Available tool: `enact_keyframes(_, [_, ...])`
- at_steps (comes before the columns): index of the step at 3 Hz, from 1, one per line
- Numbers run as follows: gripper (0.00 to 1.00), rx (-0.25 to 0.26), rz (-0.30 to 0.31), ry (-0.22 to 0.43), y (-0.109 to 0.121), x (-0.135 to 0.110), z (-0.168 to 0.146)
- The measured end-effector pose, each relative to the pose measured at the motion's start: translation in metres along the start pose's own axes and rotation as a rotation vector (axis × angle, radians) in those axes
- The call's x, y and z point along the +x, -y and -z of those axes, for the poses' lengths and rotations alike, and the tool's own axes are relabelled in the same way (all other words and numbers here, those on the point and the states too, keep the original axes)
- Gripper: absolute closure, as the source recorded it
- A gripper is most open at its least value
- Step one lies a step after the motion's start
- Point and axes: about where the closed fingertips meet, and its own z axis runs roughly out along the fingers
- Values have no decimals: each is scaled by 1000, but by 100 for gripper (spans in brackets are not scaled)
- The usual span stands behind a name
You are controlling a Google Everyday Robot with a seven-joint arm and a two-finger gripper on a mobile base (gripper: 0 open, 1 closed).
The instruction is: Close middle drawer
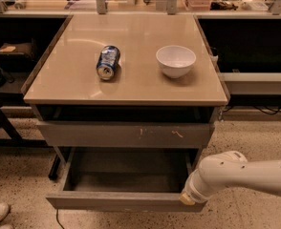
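Gripper [189, 198] right at rt end of middle drawer [121, 202] front panel, drawer hanging wide open. Grip state: can't tell.

Tool [187, 198] low, arm [248, 173] from right
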Motion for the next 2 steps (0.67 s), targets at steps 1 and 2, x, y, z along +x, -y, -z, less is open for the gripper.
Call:
enact_keyframes(1, [100, -53, -33, 0, -6, 14, 6])
enact_keyframes(2, [100, -131, -91, -25, -27, 42, 4])
